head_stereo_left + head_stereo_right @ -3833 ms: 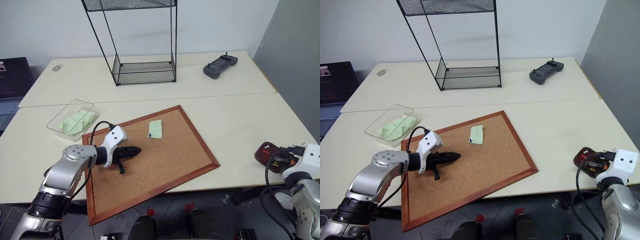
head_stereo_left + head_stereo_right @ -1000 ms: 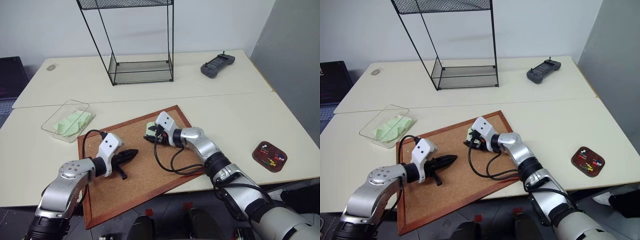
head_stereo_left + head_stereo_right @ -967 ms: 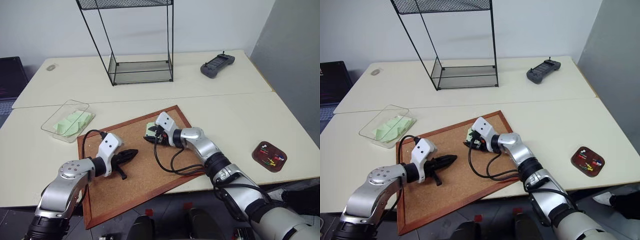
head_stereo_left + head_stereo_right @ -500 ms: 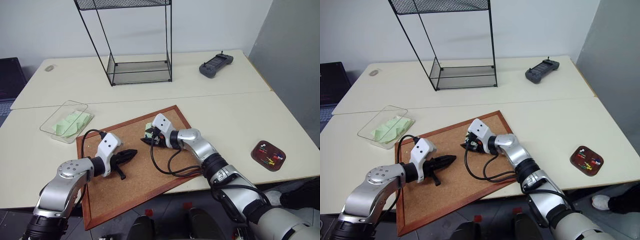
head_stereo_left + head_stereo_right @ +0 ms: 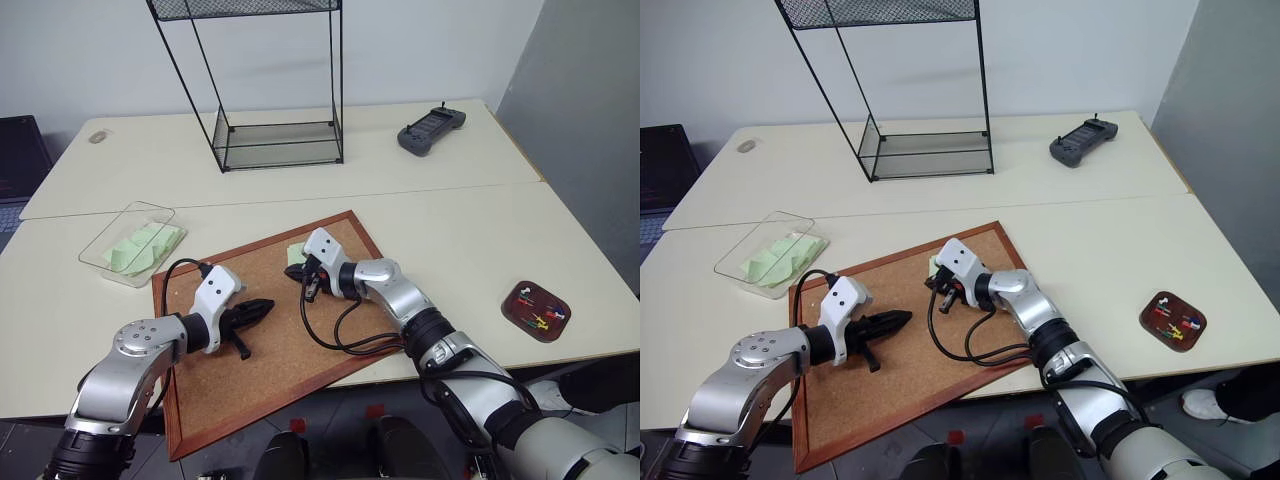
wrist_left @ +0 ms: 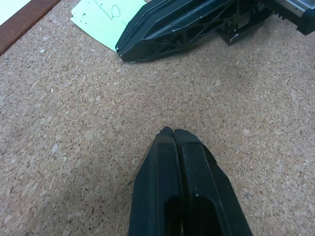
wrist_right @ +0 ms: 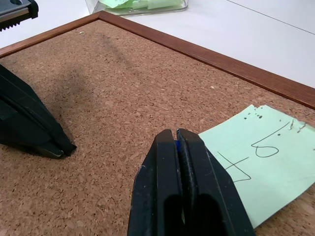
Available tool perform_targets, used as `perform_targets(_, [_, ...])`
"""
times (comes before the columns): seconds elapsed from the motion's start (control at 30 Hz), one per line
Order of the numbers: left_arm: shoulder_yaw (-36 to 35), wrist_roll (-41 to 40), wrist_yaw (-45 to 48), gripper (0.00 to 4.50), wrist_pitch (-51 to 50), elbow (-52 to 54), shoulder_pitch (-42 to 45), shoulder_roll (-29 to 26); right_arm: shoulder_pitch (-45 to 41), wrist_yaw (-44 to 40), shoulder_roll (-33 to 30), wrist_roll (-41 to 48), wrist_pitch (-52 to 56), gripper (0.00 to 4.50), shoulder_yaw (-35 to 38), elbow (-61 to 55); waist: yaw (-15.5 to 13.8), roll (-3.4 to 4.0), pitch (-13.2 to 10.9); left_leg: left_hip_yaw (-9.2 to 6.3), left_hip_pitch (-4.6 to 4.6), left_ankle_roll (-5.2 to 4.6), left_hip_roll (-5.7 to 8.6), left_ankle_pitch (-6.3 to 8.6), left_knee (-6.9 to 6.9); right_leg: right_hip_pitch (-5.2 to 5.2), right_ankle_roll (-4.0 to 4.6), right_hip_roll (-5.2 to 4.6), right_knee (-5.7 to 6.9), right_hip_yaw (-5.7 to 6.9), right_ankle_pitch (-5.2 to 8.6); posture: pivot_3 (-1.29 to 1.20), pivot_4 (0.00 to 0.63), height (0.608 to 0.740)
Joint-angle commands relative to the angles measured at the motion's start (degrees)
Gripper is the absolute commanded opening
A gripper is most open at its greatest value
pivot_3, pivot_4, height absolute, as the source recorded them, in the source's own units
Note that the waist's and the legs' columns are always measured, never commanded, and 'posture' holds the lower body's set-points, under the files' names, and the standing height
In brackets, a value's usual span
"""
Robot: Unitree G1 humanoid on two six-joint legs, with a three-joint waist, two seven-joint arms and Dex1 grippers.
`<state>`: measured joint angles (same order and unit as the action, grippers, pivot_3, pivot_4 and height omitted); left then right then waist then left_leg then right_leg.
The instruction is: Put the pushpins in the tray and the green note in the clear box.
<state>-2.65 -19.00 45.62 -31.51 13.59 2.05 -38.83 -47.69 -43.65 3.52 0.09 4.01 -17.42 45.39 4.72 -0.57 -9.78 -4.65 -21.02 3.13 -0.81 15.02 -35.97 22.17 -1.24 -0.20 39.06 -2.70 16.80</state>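
Right pincer (image 7: 173, 140), fingers pressed together, sits at the green note's (image 7: 266, 164) near corner on the corkboard (image 5: 300, 330); left pincer (image 5: 262, 307), also closed, is farther away.

Left gripper (image 6: 170, 132) with its two black fingers pressed together, hovering over a cork board (image 6: 74, 128); beyond it the right gripper (image 6: 125, 51), fingers together, tip at the edge of the green note (image 6: 103, 17) bearing pen marks.
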Motion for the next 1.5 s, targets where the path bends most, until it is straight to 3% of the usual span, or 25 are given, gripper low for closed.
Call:
perform_targets(0.03, [1.81, 1.04, 0.53, 0.00, -1.89, -2.73, -1.16, -0.94, 0.60, -1.17, 1.15, 2.39, -1.61, 0.05, 2.03, -4.81, 0.00, 0.00, 0.00, 0.00, 0.00, 0.00, 0.00, 0.00, 0.00, 0.00, 0.00, 0.00, 0.00, 0.01, 0.00, 0.00, 0.150, 0.740])
perform_targets(0.37, [2.28, 1.15, 0.81, 0.00, -2.02, -3.27, -1.65, -0.82, 3.04, -1.48, 0.32, 4.97, 4.49, 0.05, 2.42, -21.23, -0.02, 0.00, 0.00, -0.12, 0.01, 0.01, 0.00, 0.00, 0.00, -0.04, -0.01, -0.02, 0.00, 0.04, 0.00, 0.00, 0.150, 0.740])
perform_targets(0.7, [-0.15, -1.92, 1.11, 0.00, -3.53, -0.81, -0.50, -0.32, 5.07, -0.93, -3.94, 2.31, 3.85, 0.05, 1.12, -27.87, -0.09, 0.00, 0.00, -0.10, 0.00, 0.01, 0.01, 0.00, 0.00, -0.02, -0.01, -0.03, -0.01, 0.02, 0.00, 0.00, 0.150, 0.740])
perform_targets(0.73, [-1.65, -4.21, 1.41, 0.39, -5.30, 0.14, 0.10, -0.33, 5.62, -0.86, -5.36, 1.60, 3.00, 0.00, 0.95, -29.00, -0.08, 0.00, 0.00, -0.09, -0.01, 0.01, 0.00, 0.00, 0.00, -0.02, -0.01, -0.03, -0.02, 0.02, 0.00, 0.00, 0.150, 0.740])
perform_targets(0.83, [-6.46, -11.14, 1.46, 0.77, -10.77, 2.72, 2.29, -0.25, 7.79, -0.77, -8.80, 0.38, 1.51, 0.00, 0.88, -33.03, -0.07, -0.01, -0.01, -0.08, -0.04, 0.01, 0.01, 0.01, 0.00, 0.02, -0.01, -0.03, -0.03, 0.02, 0.00, 0.00, 0.150, 0.740])
perform_targets(0.93, [-10.05, -17.36, 1.86, 1.42, -16.14, 5.36, 2.64, -1.13, 9.86, -1.02, -11.35, 0.01, 1.07, 0.00, 0.65, -36.98, -0.13, -0.18, -0.21, -0.10, -0.26, 0.01, 0.00, 0.00, -0.03, 0.12, -0.01, -0.03, -0.04, 0.16, 0.00, 0.00, 0.150, 0.740])
perform_targets(1.17, [-23.26, -39.42, -6.39, 2.69, -32.93, 2.27, 8.67, 3.37, 15.31, -1.44, -18.36, -2.32, -4.02, 0.00, 0.31, -44.06, -0.46, -0.54, -0.49, -0.26, -0.39, 0.02, -0.04, 0.00, -0.11, 0.13, -0.01, -0.08, -0.06, 0.22, 0.01, 0.00, 0.150, 0.740])
perform_targets(1.5, [-23.90, -53.37, -22.89, 4.47, -38.69, -1.44, 15.84, 14.41, 16.99, 0.01, -23.27, -6.60, -18.92, 0.00, -0.91, -45.75, -1.84, -0.82, -0.64, -0.24, -0.46, 0.16, 0.05, -0.08, -0.18, 0.12, -0.05, -0.40, -0.08, 0.30, -0.01, 0.00, 0.150, 0.740])
